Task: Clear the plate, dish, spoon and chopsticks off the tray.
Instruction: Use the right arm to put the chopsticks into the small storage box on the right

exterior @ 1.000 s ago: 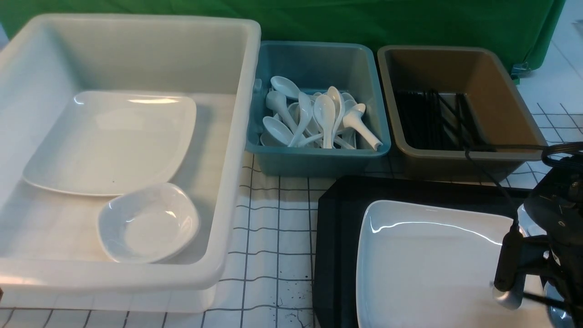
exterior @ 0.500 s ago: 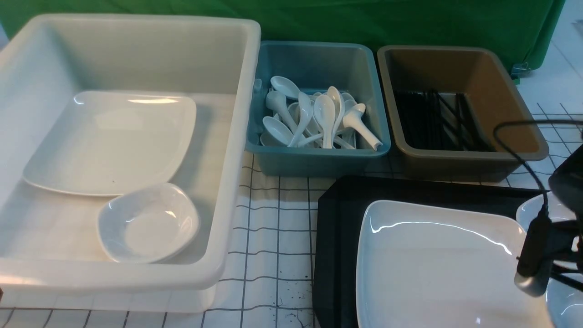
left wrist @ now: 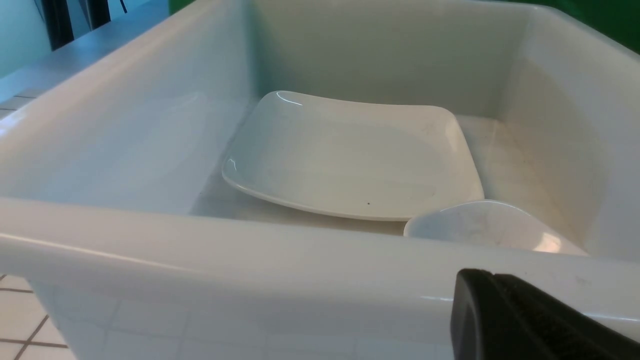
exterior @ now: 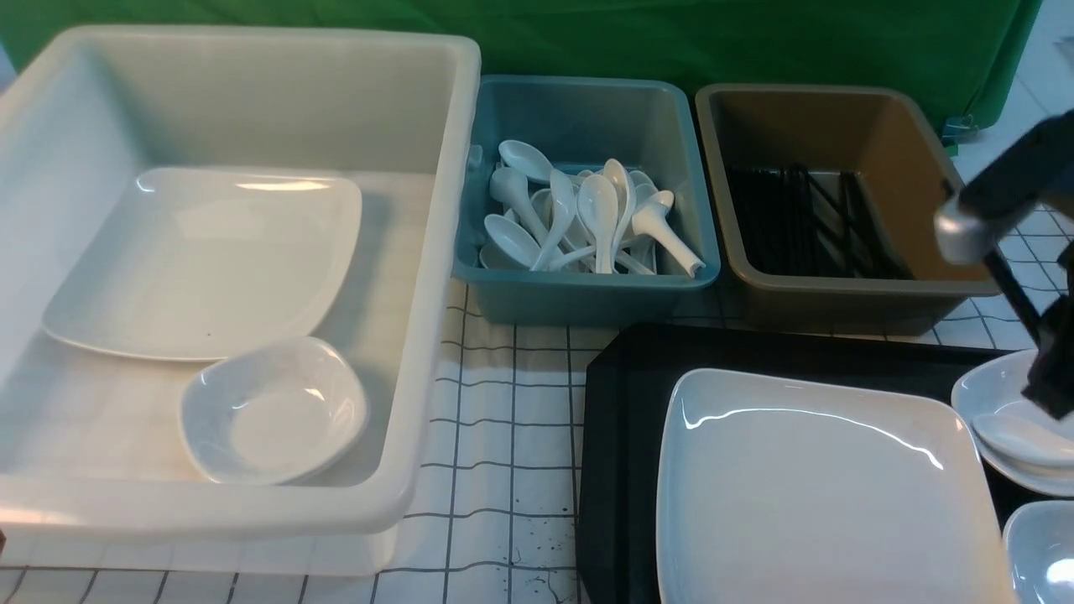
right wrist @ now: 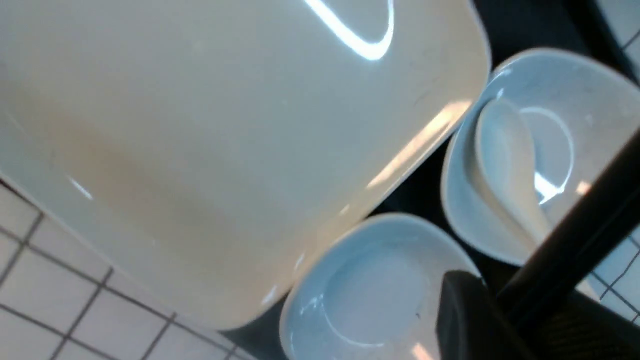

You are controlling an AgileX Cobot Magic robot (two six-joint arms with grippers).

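The chopsticks point(right wrist: 575, 220) run as a straight black bar out from between the fingers of the right gripper point(right wrist: 525, 325), which is clenched on them in the air above the dish point(right wrist: 575, 100) holding the spoon point(right wrist: 505, 165), at the right end of the black tray point(exterior: 621, 436) beside the large plate point(exterior: 805, 495). I judge the carry should end over the brown tub point(exterior: 839, 285), the pair turned parallel to the black sticks point(exterior: 797, 222) lying there and lowered inside its walls before release, so neither end catches the rim. Of the left gripper point(left wrist: 500, 310) only one finger shows, by the white tub point(left wrist: 250, 240), but it is shut on nothing.
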